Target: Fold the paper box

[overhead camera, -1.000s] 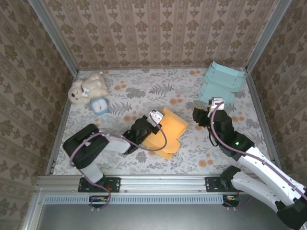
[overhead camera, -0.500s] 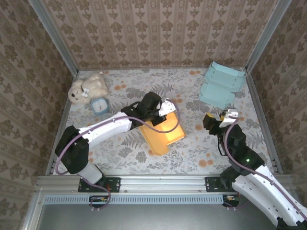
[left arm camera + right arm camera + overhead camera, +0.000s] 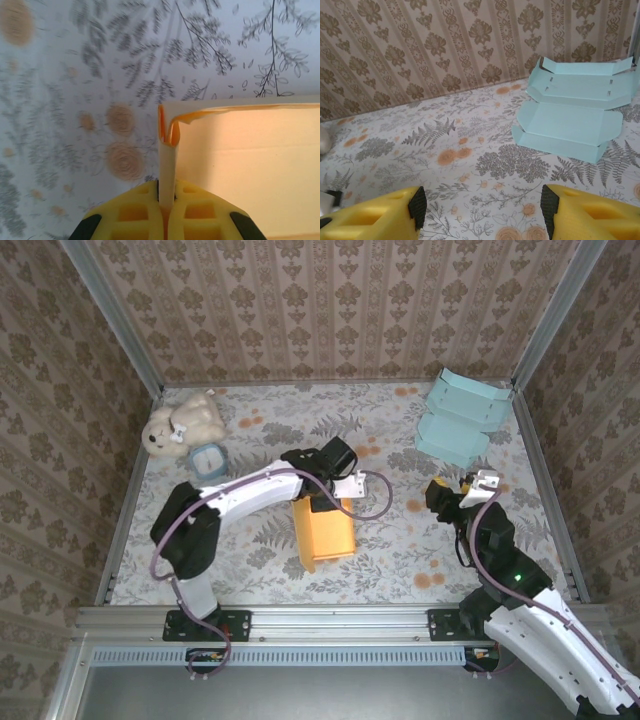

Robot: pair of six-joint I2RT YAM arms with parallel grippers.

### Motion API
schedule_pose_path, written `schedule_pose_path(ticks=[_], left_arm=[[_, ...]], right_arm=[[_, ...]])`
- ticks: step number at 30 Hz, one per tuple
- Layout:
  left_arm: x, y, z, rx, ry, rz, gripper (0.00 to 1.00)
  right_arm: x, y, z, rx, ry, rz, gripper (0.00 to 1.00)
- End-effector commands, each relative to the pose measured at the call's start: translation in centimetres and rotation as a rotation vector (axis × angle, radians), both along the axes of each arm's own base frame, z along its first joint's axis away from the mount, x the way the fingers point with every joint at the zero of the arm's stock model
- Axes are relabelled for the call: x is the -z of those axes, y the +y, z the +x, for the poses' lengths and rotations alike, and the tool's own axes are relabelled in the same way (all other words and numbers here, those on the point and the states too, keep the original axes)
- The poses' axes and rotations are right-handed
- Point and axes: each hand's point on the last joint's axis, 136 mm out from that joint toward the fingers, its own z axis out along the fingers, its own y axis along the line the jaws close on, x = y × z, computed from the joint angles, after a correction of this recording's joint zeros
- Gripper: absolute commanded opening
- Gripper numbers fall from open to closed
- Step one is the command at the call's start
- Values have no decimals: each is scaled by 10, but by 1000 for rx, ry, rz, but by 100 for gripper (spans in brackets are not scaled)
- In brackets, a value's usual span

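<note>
The right gripper (image 3: 462, 487) had pulled back, jaws apart and empty. Mid-table, the left gripper (image 3: 167, 200), pinching a wall of the orange box (image 3: 325, 530), had swung it round and narrower: folding looked underway. Beyond, the blue box (image 3: 458, 420) lay untouched.

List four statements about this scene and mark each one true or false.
1. The left hand is shut on a flap of the orange box. True.
2. The right hand holds the light blue box. False: it is open and empty, and that box lies apart from it.
3. The teddy bear sits at the far left corner. True.
4. The orange box leans on the back wall. False: it lies near the middle of the table.
</note>
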Motion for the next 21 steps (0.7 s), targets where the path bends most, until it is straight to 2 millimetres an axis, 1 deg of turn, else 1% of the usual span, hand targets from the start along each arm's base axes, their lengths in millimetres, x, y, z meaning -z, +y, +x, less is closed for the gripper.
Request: schedule_pose_path(ticks=[1, 5, 8, 11, 16, 21], left_arm=[[6, -4, 8, 39, -9, 48, 0], [24, -10, 24, 25, -30, 64, 0], [39, -11, 35, 11, -52, 83, 0], [50, -12, 43, -1, -81, 101, 0], [59, -9, 58, -29, -131, 108, 0], [69, -7, 62, -30, -154, 129, 2]], right_arm=[[5, -5, 2, 35, 5, 0, 65], [7, -4, 4, 34, 10, -2, 65], [9, -3, 5, 30, 17, -4, 65], [9, -3, 5, 28, 17, -2, 65], [10, -1, 6, 23, 20, 2, 65], [11, -1, 6, 20, 23, 4, 65]])
